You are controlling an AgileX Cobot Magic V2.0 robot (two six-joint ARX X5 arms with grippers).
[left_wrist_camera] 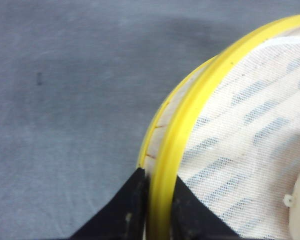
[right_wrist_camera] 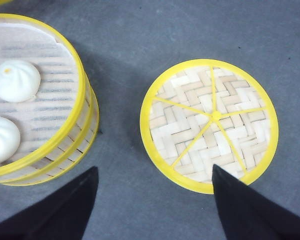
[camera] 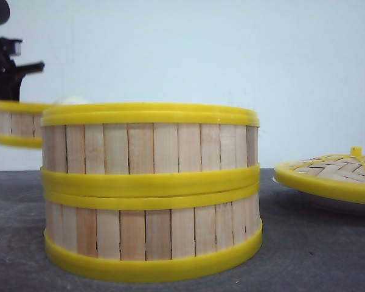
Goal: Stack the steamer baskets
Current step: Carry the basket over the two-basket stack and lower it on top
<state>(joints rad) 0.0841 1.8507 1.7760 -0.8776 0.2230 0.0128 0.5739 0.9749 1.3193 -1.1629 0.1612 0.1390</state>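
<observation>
From the front I saw two baskets stacked near the camera, the top basket [camera: 149, 141] sitting rim to rim on the bottom basket [camera: 152, 234]. A third basket [camera: 15, 125] hung off the table [camera: 316, 243] at the far left, under the left arm, with something pale and rounded showing above its rim.

Only my left wrist camera showed the grip: the left gripper [left_wrist_camera: 159, 210] was closed on that basket's wall and thick yellow rim, one black finger outside, one inside on a white mesh liner.

My right wrist camera looked down into the stack, where two smooth white buns [right_wrist_camera: 15, 80] lay on a similar liner. The right gripper [right_wrist_camera: 155, 205] stood wide, holding nothing, above the round woven lid [right_wrist_camera: 210, 125] with its yellow spokes. From the front, the lid rested on a white plate [camera: 347, 204].
</observation>
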